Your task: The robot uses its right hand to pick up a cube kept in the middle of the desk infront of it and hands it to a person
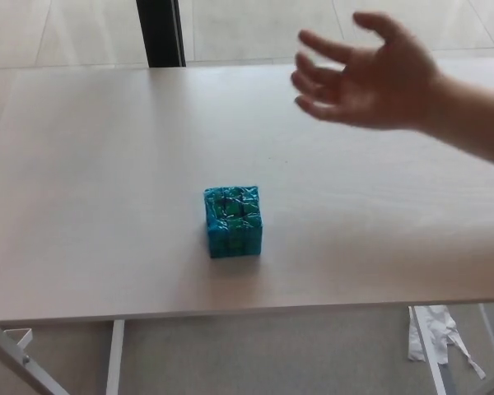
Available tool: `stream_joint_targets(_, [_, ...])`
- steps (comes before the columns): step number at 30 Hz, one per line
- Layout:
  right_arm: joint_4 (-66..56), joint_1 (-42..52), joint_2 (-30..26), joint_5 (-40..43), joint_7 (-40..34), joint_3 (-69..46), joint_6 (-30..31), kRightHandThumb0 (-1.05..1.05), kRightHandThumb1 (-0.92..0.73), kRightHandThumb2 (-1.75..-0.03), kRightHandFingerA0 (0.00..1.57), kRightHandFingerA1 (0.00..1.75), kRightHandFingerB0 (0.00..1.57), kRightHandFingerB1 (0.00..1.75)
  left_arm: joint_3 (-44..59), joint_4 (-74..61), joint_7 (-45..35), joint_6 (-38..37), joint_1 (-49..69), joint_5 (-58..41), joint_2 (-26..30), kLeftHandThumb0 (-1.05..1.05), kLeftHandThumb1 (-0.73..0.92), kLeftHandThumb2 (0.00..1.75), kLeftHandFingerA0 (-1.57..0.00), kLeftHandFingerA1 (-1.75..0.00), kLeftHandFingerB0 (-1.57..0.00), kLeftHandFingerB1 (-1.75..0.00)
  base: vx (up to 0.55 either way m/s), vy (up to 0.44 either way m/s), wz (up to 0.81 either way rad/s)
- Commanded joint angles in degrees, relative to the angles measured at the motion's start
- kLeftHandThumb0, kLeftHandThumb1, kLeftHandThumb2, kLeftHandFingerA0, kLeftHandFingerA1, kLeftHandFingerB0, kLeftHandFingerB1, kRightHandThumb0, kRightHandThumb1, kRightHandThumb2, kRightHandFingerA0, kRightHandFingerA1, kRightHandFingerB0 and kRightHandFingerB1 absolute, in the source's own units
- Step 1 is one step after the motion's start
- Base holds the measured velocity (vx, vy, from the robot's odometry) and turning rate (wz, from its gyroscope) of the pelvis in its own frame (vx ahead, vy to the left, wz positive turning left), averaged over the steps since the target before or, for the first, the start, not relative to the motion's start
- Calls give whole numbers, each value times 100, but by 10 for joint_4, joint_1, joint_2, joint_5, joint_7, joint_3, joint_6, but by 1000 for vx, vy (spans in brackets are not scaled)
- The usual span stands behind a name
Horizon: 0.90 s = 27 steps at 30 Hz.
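A teal cube (233,221) with a green pattern and a shiny wrapping rests on the pale wooden desk (107,164), a little left of the middle and toward the near edge. A person's open hand (369,76) with spread fingers hovers above the far right part of the desk, reaching in from the right, well apart from the cube. Neither of my hands shows in the head view.
The desk's near edge runs across the bottom, with white metal legs (115,355) below it. A dark vertical post (160,33) stands behind the far edge. Crumpled white material (432,333) lies on the floor at the lower right.
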Motion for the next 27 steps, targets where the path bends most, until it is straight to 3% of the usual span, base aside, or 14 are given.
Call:
stream_joint_targets(1, [-311,6,33,132,29,-47,4,-72,-44,-83,69,64,41,47,1,0,-7,-13,-3,-4,16,-50,63,59,-56,-57,-56,-42,0,0,0])
stream_joint_targets(4, [-422,-9,50,169,33,-40,7,-67,-42,-80,61,54,45,47,6,1,-9,-9,-4,-10,15,-51,62,59,-56,-58,-56,-42,0,0,0])
stream_joint_targets(9, [-602,-33,50,181,23,5,24,-69,-42,-81,63,53,48,48,4,2,-9,-9,-6,-7,15,-51,62,59,-58,-60,-57,-43,0,0,0])
stream_joint_targets(10, [-654,-62,44,155,7,37,36,-66,-55,-58,57,40,49,35,4,2,-9,-10,-7,-7,15,-51,62,59,-57,-57,-57,-42,0,0,0])
stream_joint_targets(11, [-701,-95,40,120,-11,73,49,-66,-55,-58,57,40,49,35,4,2,-9,-12,-6,-7,15,-51,62,59,-57,-57,-57,-42,0,0,0])
stream_joint_targets(14, [-723,-155,42,102,8,130,65,-61,-61,-58,49,47,40,35,5,2,-8,-13,-4,-8,16,-50,62,59,-55,-54,-57,-42,0,0,0])
stream_joint_targets(15, [-733,-191,51,87,8,165,84,-56,-43,-86,43,61,25,48,3,3,-7,-13,-5,-6,16,-51,63,59,-54,-55,-57,-42,0,0,0])
stream_joint_targets(16, [-743,-227,65,71,7,200,105,-56,-43,-87,44,61,26,48,2,3,-7,-12,-5,-5,16,-51,62,59,-56,-55,-57,-42,0,0,0])
stream_joint_targets(17, [-748,-253,77,45,7,229,121,-60,-57,-58,43,46,36,34,2,2,-6,-10,-6,-4,16,-52,63,58,-63,-65,-57,-41,0,0,0])
stream_joint_targets(19, [-754,-262,81,33,9,241,131,-60,-57,-58,43,46,36,34,-1,2,-5,-9,-8,-2,16,-52,63,58,-63,-65,-57,-41,0,0,0])
stream_joint_targets(20, [-757,-289,96,7,12,272,152,-71,-46,-85,39,52,32,44,-1,2,-7,-12,-7,-2,16,-51,62,59,-59,-61,-57,-43,0,0,0])
stream_joint_targets(21, [-758,-310,107,-11,15,295,167,-69,-56,-58,41,45,42,33,-1,2,-7,-13,-7,-2,16,-51,62,59,-58,-59,-57,-42,0,0,0])
stream_joint_targets(27, [-719,-377,148,-131,48,399,178,-69,-58,-59,34,46,37,33,-5,3,-5,-11,-9,2,16,-52,61,59,-59,-59,-56,-42,0,0,0])
